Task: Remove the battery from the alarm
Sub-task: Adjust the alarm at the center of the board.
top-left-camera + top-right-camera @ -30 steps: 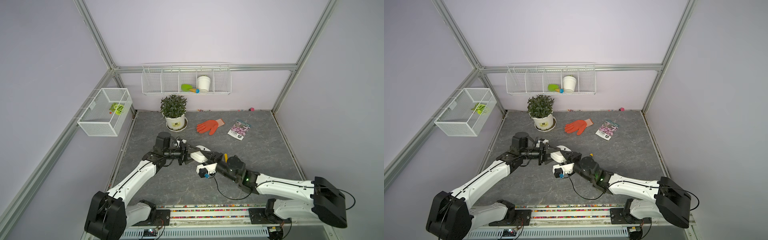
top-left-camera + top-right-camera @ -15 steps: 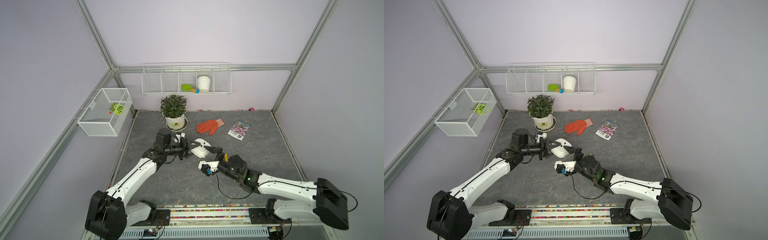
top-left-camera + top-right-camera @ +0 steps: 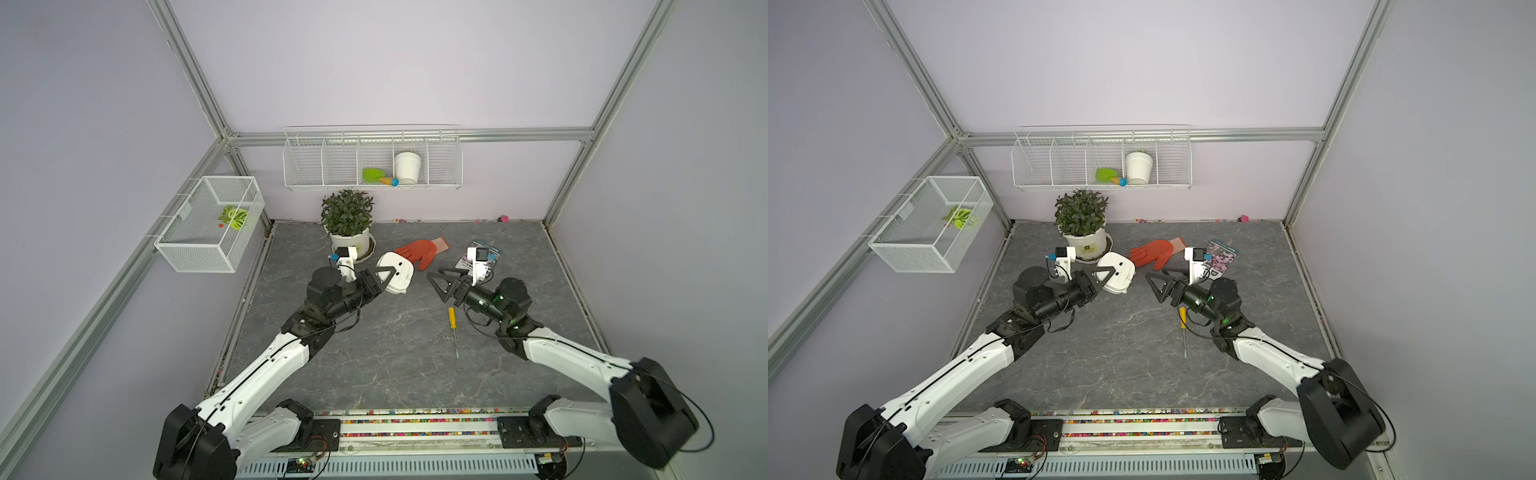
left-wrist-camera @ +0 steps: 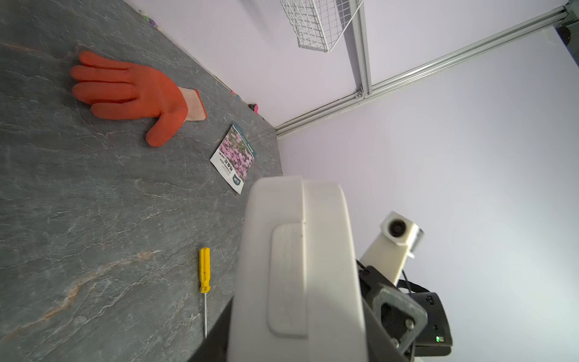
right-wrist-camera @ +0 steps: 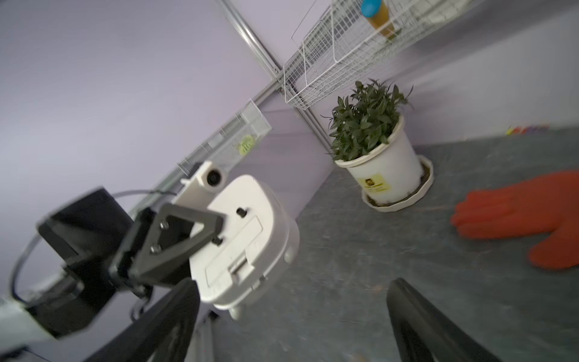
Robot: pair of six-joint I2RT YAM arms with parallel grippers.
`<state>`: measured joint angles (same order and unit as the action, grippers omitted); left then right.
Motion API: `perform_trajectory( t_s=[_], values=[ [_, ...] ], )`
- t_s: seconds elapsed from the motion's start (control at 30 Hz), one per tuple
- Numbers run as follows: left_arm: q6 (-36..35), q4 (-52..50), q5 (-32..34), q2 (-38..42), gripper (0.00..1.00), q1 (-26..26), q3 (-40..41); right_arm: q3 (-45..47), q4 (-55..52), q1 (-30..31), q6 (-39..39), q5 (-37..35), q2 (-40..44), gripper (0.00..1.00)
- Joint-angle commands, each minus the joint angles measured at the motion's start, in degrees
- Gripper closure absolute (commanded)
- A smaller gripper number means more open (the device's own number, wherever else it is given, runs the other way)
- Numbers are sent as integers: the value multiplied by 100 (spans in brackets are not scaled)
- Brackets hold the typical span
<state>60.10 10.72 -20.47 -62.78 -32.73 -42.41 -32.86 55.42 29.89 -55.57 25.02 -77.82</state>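
1. The left pincer (image 3: 383, 277) clamps the alarm (image 3: 399, 270), smooth rounded white plastic, one finger across its plain back; the right pincer (image 3: 438, 279) stands wide and empty just opposite
2. The battery is unseen; I judge it sits behind the flat rectangular cover (image 5: 233, 250) beside that finger
3. Next: unlatch the cover's small tab; a slim yellow-handled screwdriver (image 3: 452, 320) lies below the right pincer

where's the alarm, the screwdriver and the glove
alarm (image 3: 402, 279), in a top view, on its white back
screwdriver (image 3: 451, 317), in a top view, on its yellow handle
glove (image 3: 419, 250), in a top view, on its orange palm
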Motion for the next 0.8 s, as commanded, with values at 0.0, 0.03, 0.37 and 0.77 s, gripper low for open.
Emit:
perform_trajectory(
  t_s=[0.0,0.03,0.37,0.77],
  values=[
    [-90,752,342,-125,89,-243,18,-13,2442,45,-3357,344,-932,3],
    [-12,860,342,-163,89,-275,45,-142,2482,87,-3382,498,-1081,3],
    [603,1600,246,-589,89,-426,225,-401,2481,432,-3618,285,-1537,4],
    [881,1723,299,-485,88,-442,351,-451,2483,491,-3786,-6,-1477,36]
  ],
)
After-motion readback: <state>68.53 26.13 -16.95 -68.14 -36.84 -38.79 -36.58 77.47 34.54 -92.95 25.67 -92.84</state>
